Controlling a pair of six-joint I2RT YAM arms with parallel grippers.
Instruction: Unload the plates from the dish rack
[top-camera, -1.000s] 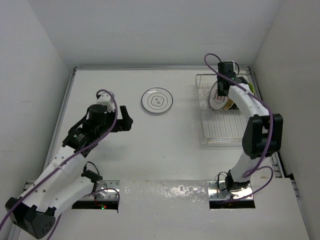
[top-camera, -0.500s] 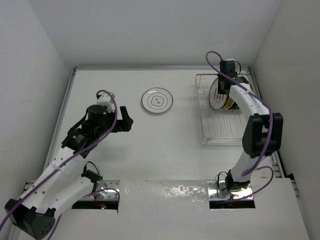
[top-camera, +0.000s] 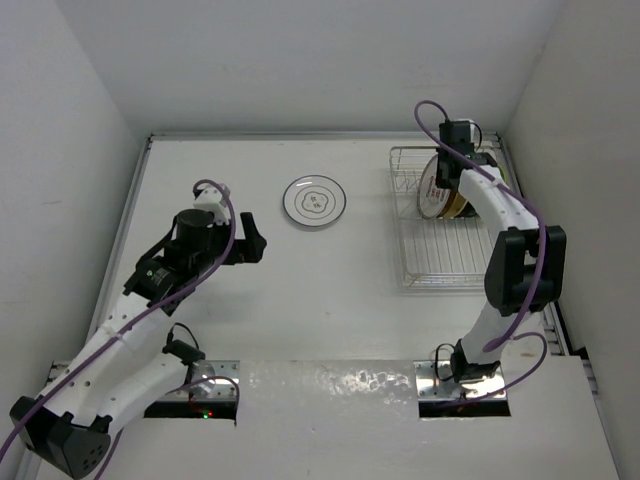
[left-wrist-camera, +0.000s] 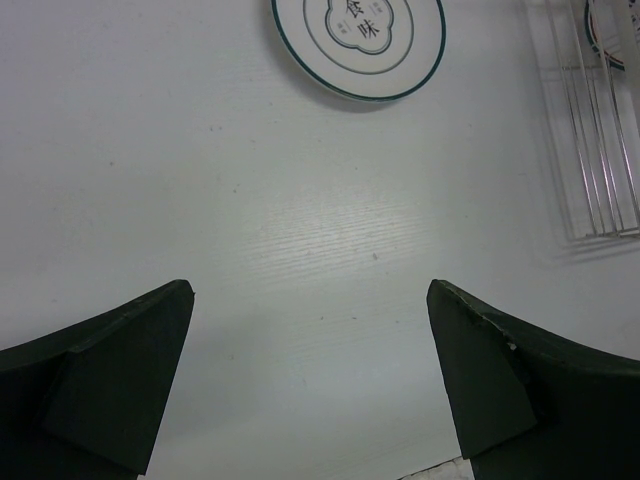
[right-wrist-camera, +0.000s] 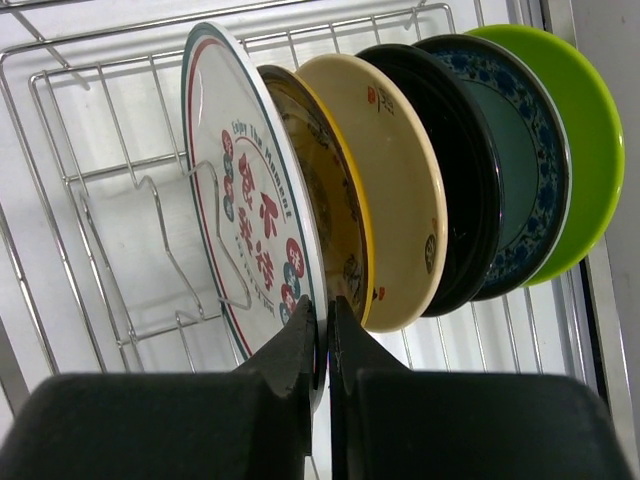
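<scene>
The silver wire dish rack (top-camera: 440, 262) stands at the right of the table; it also shows in the right wrist view (right-wrist-camera: 90, 180). Several plates stand upright in it: white with red characters (right-wrist-camera: 240, 210), amber-brown (right-wrist-camera: 335, 215), tan (right-wrist-camera: 400, 180), black (right-wrist-camera: 465, 180), blue-patterned (right-wrist-camera: 525, 150), lime green (right-wrist-camera: 580, 130). My right gripper (right-wrist-camera: 325, 315) is shut on the rim of the white plate with red characters (top-camera: 432, 187). One white plate with a dark ring (top-camera: 315, 201) lies flat on the table; it also shows in the left wrist view (left-wrist-camera: 360, 40). My left gripper (left-wrist-camera: 310, 330) is open and empty over bare table.
White walls enclose the table on three sides. The rack's front half holds no plates. The right wall runs close beside the rack (left-wrist-camera: 590, 150).
My right gripper and the white plate with red characters have shifted slightly toward the back of the rack. The left arm has not moved.
</scene>
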